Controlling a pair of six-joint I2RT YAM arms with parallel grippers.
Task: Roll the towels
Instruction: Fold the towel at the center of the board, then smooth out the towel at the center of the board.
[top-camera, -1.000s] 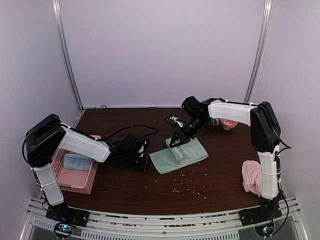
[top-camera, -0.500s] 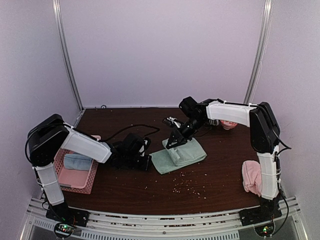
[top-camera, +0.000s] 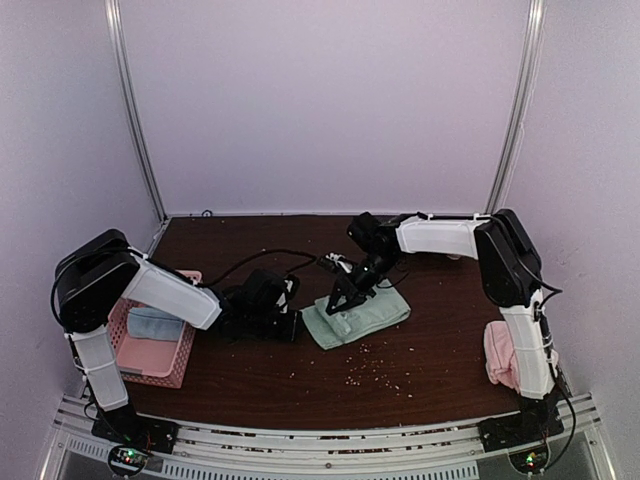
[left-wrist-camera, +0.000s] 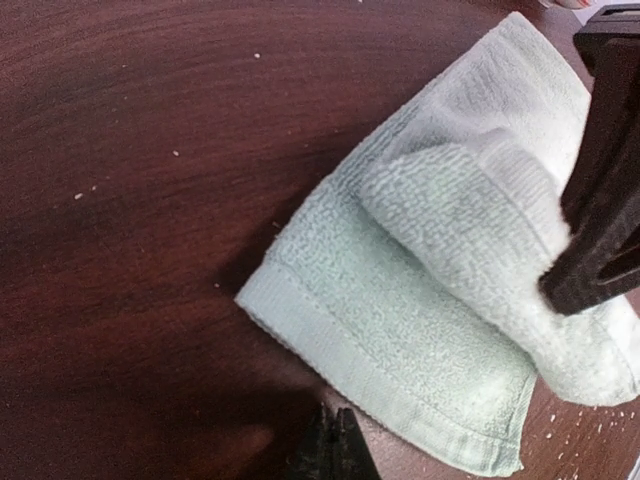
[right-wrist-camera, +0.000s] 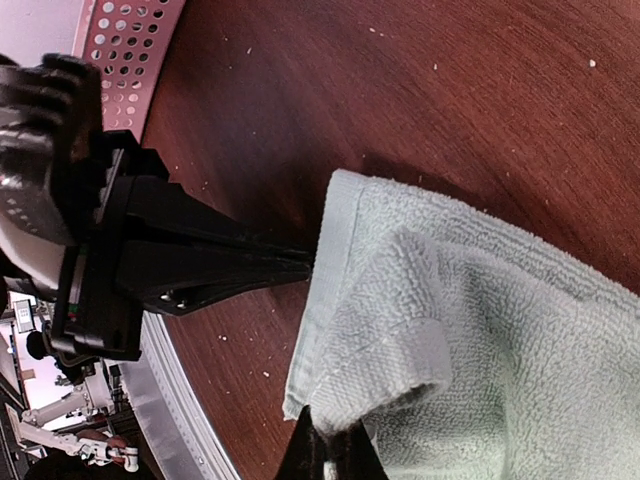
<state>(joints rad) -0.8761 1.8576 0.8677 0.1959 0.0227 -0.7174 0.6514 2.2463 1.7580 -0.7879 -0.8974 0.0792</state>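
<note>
The mint green towel (top-camera: 365, 316) lies mid-table, its near-left part folded over itself. It also shows in the left wrist view (left-wrist-camera: 420, 300) and the right wrist view (right-wrist-camera: 500, 330). My right gripper (top-camera: 340, 302) is shut on the raised fold (right-wrist-camera: 330, 450). My left gripper (top-camera: 295, 322) is shut, low on the table, its tips (left-wrist-camera: 335, 440) at the towel's left hem with nothing between them. The pink towel (top-camera: 503, 352) lies bunched at the table's right front, beside the right arm's base.
A pink perforated basket (top-camera: 160, 378) at the left holds a pale blue cloth (top-camera: 155, 322). Pale crumbs (top-camera: 370, 372) are scattered in front of the mint towel. Walls close the back and sides.
My right gripper has moved left toward the left gripper, pulling the mint towel's fold over and shifting the towel slightly left. The left arm has barely moved.
</note>
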